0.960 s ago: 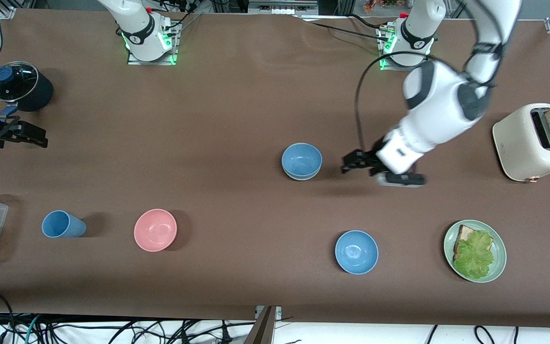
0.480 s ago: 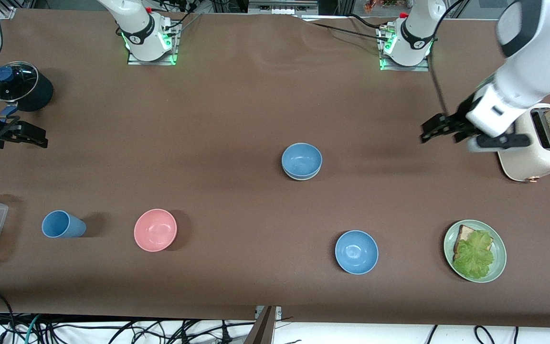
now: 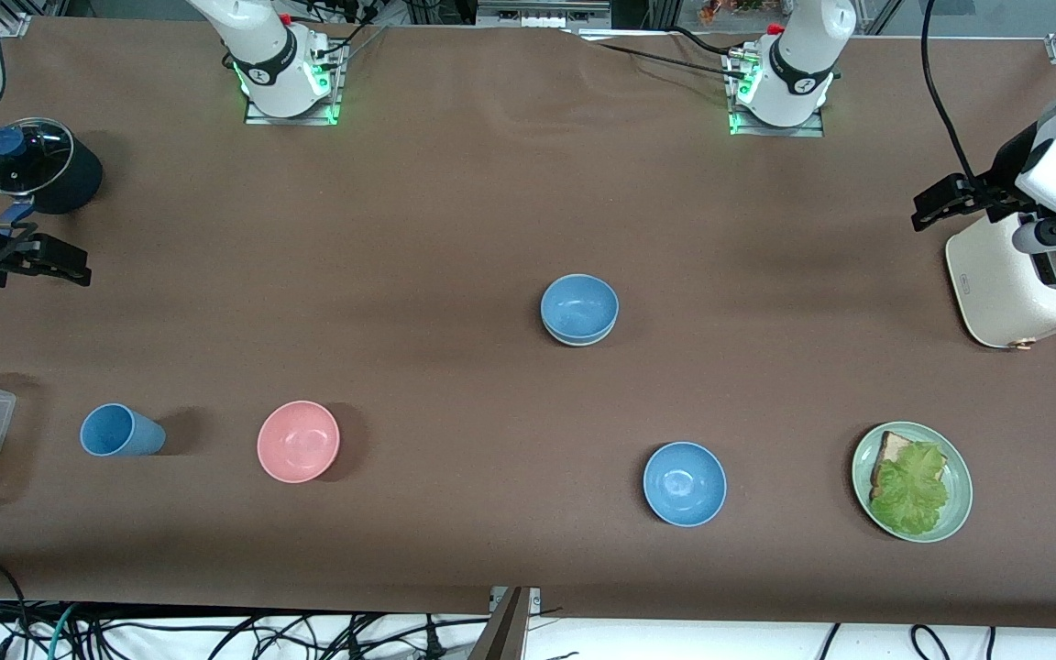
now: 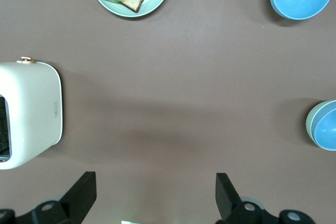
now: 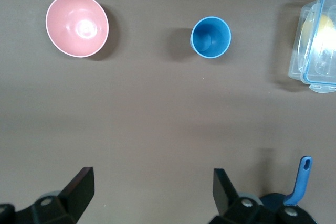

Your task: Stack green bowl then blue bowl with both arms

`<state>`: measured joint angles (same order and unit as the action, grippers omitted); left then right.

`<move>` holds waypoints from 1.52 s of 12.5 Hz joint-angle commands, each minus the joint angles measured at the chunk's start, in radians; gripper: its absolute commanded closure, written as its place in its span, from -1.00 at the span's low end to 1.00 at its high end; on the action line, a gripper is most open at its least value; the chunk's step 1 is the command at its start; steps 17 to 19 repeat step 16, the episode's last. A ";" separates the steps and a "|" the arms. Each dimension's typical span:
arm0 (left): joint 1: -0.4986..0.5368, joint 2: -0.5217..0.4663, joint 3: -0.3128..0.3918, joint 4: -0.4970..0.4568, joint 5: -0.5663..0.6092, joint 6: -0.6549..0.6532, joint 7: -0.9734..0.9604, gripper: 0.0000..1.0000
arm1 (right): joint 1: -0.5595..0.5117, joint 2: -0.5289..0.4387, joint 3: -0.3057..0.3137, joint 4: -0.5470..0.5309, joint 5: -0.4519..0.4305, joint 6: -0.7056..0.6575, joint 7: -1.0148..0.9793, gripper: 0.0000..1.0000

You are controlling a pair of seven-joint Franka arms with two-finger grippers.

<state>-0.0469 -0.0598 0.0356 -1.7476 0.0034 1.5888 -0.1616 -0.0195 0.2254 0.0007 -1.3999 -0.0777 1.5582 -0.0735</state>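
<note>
Table scene: right gripper (image 3: 56, 259) spread empty at the frame's left edge, blue bowl (image 3: 579, 305) nested in the green bowl (image 3: 574, 337) at center, left gripper (image 3: 950, 200) spread empty over the toaster (image 3: 1005, 284) at right.

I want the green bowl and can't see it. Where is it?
In the front view, the green bowl sits mid-table under a blue bowl, only its rim showing, farther from the camera than the other blue bowl.
</note>
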 commanded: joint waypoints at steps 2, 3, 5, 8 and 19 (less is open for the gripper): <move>-0.024 0.012 0.009 0.026 0.013 0.013 0.025 -1.00 | -0.002 -0.011 0.002 0.001 0.012 0.002 -0.006 -0.99; -0.021 0.017 0.012 0.028 0.013 0.014 0.025 -1.00 | -0.002 -0.011 0.002 0.001 0.012 0.002 -0.006 -0.99; -0.013 0.020 0.010 0.027 0.006 0.033 0.027 -1.00 | -0.002 -0.011 0.002 0.001 0.012 0.002 -0.006 -0.99; -0.013 0.020 0.007 0.028 0.001 0.042 0.027 -1.00 | -0.003 -0.011 0.001 0.001 0.012 0.002 -0.006 -0.99; -0.011 0.018 0.009 0.030 -0.020 0.036 0.025 -1.00 | -0.005 -0.011 -0.001 0.001 0.012 0.002 -0.008 -0.99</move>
